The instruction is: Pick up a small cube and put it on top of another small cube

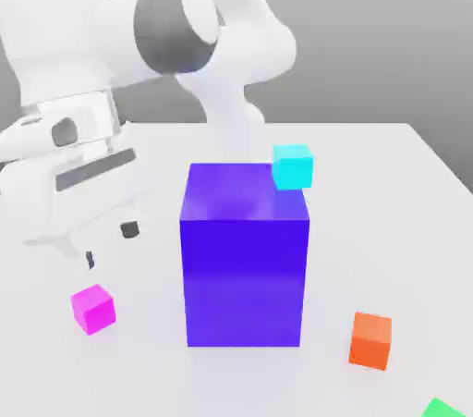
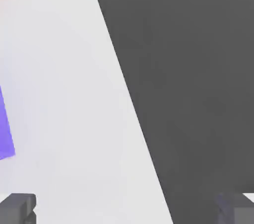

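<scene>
Item, my gripper [image 1: 109, 244]: jaws wide and empty, hanging off to one side of the pink cube [image 1: 93, 308], which sits free on the table [image 1: 397, 221] beside the blue block [image 1: 245, 258], ready for taking.

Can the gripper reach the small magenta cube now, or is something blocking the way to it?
Probably yes. The gripper is open, hanging above the table close to the magenta cube, with bare table between them. The big blue block stands off to the exterior view's right, so it should not interfere.
</scene>
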{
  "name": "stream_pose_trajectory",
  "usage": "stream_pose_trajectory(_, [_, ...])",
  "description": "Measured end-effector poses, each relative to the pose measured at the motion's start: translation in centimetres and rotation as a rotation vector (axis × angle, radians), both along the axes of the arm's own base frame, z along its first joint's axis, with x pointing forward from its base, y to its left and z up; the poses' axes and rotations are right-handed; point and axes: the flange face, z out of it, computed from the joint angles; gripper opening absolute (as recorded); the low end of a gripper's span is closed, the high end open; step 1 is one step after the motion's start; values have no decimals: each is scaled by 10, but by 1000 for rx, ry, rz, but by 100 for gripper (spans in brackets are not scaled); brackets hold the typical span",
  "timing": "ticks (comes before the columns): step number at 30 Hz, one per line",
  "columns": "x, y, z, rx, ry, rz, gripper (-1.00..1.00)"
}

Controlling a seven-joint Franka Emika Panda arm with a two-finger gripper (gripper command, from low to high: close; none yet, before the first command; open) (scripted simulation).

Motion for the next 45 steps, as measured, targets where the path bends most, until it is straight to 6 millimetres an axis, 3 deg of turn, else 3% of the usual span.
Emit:
stream_pose_trajectory(11, [-43,-23,-77,-144,67,419,0])
stream_pose_trajectory(17, [-71,-38,-100,-216,96,650,0])
stream_pose_trajectory(23, [-97,-54,-111,-283,117,871,0])
stream_pose_trajectory(28, [-95,-58,-129,-297,108,893,0])
stream_pose_trajectory(35, [-97,-57,-169,-296,114,916,0])
stream_pose_trajectory(36, [-94,-54,-174,-296,121,976,-100])
stream_pose_trajectory(42, [-93,-54,-173,-300,117,985,-100])
stream_pose_trajectory(45, [-96,-58,-165,-297,109,900,-100])
